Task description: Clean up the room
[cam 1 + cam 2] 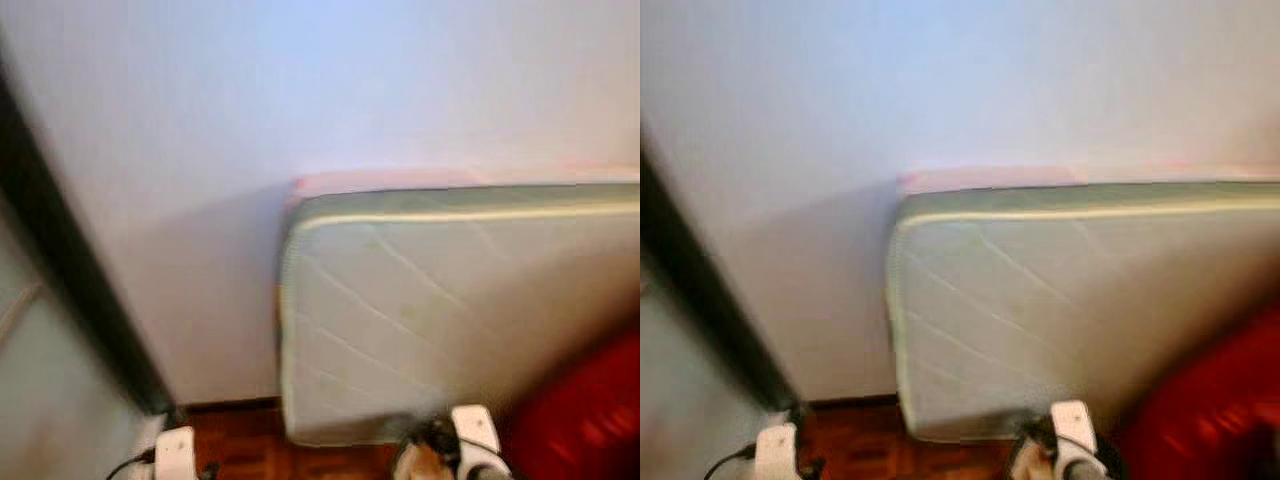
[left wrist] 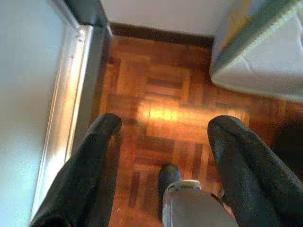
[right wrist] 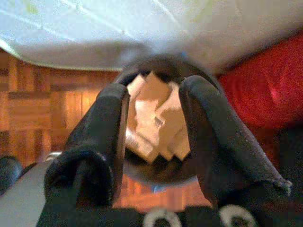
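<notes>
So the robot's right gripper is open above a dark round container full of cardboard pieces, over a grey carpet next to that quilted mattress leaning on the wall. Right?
Not quite: the floor is not grey carpet but reddish-brown wooden parquet, as the right wrist view shows. The rest holds: the right gripper is open above the dark round container of cardboard pieces, beside the quilted mattress leaning on the white wall.

The right gripper (image 3: 154, 101) is seen with its two black fingers (image 3: 102, 137) open above a dark round container (image 3: 156, 172), in which cardboard pieces (image 3: 154, 118) are piled. A quilted white mattress (image 3: 142, 28) is spread beyond it, from ten to one o'clock. Parquet floor (image 3: 42, 109) is seen at nine o'clock, and a blurred red surface (image 3: 265, 90) at three o'clock.
</notes>
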